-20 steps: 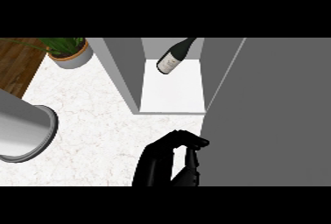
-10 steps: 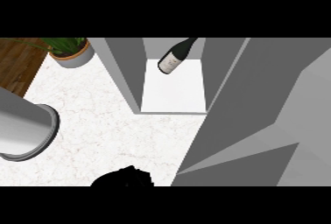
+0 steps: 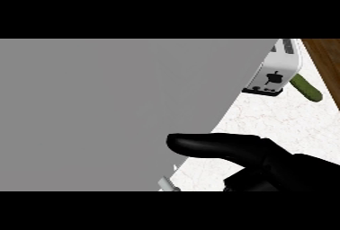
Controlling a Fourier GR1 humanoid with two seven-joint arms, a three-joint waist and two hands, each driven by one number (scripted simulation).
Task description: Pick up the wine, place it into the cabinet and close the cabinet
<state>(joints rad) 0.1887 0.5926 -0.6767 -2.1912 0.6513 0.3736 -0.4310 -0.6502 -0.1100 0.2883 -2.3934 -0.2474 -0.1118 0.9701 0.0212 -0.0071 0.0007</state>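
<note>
Counter (image 3: 279, 121): white marbled top, seen only in lower-right part of head view; wood-brown strip (image 3: 327, 58) at upper-right corner, beyond counter's edge. Cabinet door (image 3: 119, 112): flat plain grey panel, fills left and centre of view top to bottom, right edge slanting from upper right down to lower centre; blocks sight of everything behind it, incl. cabinet interior. Small pale metal fitting (image 3: 168, 184) at door's lower edge, type unclear. Toaster (image 3: 275, 72): white, w/ dark slots on top and dark lever on side, upper right on counter, partly cut off by door's edge. Green elongated item (image 3: 306, 87): just beside toaster on its right, lying at a slant on counter; what it is, cannot tell. Right hand (image 3: 266, 157): black, enters from lower-right, one finger (image 3: 206, 146) stretched straight toward left, tip against door's face near its edge; fingers released, nothing grasped; rest of hand dark, detail not clear. Left hand: not visible anywhere. Wine: not visible; door covers area, so location cannot be told.
</note>
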